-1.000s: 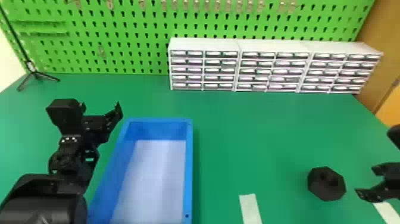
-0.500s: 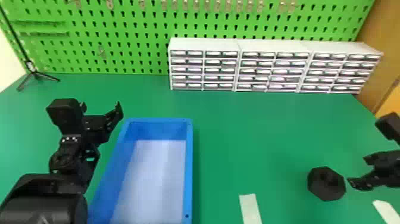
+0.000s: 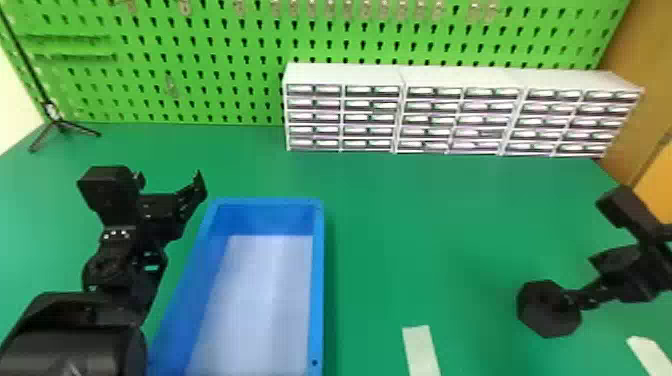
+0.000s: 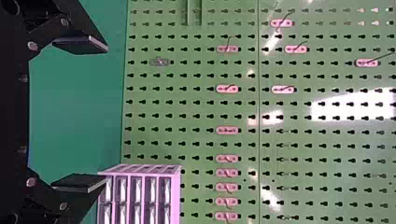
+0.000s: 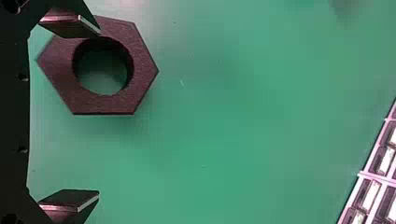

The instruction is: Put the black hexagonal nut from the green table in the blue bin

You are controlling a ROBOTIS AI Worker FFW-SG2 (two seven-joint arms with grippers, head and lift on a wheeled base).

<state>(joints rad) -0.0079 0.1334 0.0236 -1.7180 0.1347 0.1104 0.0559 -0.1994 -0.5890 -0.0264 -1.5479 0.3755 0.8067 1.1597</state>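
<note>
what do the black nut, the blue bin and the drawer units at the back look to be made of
Nut: likely hard plastic, perhaps 3D printed; matte, with a faintly grained face and crisp edges.
Blue bin: probably molded plastic; evenly colored, smooth walls with a soft sheen.
Drawer units: seemingly plastic; plain pale casings, with bright glints on the drawer fronts.

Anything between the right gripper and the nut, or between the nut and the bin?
Nothing visible stands between the right gripper and the nut. Between nut and bin there's just a white strip, apparently flat, so probably no obstacle. The bin's raised wall would need clearing.
</note>
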